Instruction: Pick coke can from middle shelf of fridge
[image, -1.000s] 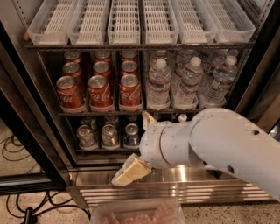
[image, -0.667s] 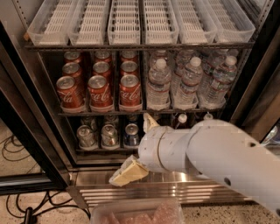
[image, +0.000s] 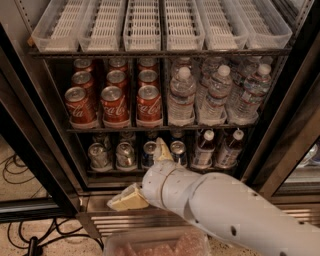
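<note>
Nearest the camera, a clear plastic tub (image: 155, 242) sat at the bottom edge; its contents could not be made out.

- Above it, the white arm (image: 225, 207) came in from the lower right, ending in the gripper (image: 136, 172).
- The gripper hung low, in front of the steel base (image: 112, 222) of the fridge (image: 45, 145), level with the bottom rack. Its two cream fingers (image: 127, 199) stood well apart, with nothing between them.
- Behind the gripper, the bottom rack held silver and blue cans (image: 125, 154) and small bottles (image: 202, 150).

Key relation: the coke can (image: 149, 103) lay above and beyond the gripper, slightly to its right. It stood at the front of the right-hand red lane on the middle shelf (image: 210, 127).

- The can stood upright, long axis vertical, red with white script and a silver top.
- Two more front cans stood to its left, with further red cans lined up behind.
- Water bottles (image: 215, 95) stood just beside it on the right, taller than the can.

Judgement: the gripper needed to rise and reach forward, and the bottles left little room on that side.

Farthest up, white slotted trays (image: 150, 25) capped the view.
</note>
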